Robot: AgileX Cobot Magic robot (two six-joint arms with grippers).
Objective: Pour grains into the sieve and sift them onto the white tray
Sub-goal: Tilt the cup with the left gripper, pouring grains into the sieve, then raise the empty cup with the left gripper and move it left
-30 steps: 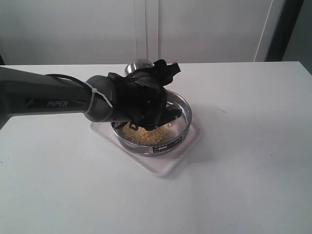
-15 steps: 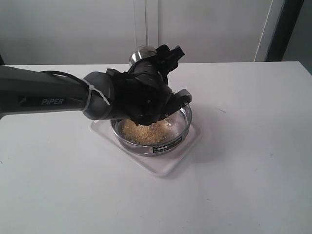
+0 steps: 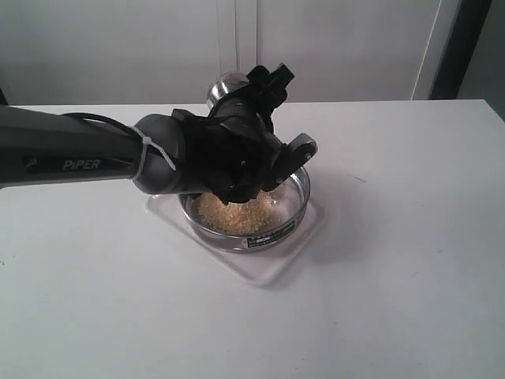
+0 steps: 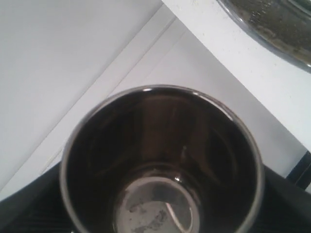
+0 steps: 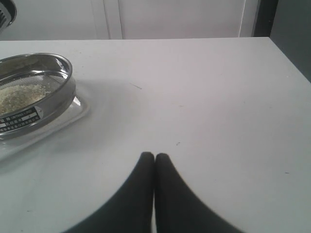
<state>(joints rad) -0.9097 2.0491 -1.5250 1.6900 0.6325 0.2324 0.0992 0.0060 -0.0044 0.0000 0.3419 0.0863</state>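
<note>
The sieve (image 3: 264,231) stands on the white tray (image 3: 272,267), and a heap of yellow and pale grains (image 3: 233,212) lies on its mesh. Just above the sieve's back rim, my left gripper (image 3: 251,106) is shut on a small steel cup (image 3: 227,85). In the left wrist view the cup (image 4: 160,160) looks empty down to its shiny bottom, and the sieve's edge (image 4: 272,24) shows beyond it. My right gripper (image 5: 154,156) is shut with nothing in it, low over the bare table to the right of the sieve (image 5: 48,104), the grains (image 5: 22,94) and the tray (image 5: 73,119).
The left arm (image 3: 79,158) stretches in from the left, above the table, and hides the sieve's back-left part. A white wall and a door frame (image 3: 430,47) stand behind the table's far edge.
The left gripper has risen with the cup and turned a little. The grain heap that it partly covered a second ago now shows more.
</note>
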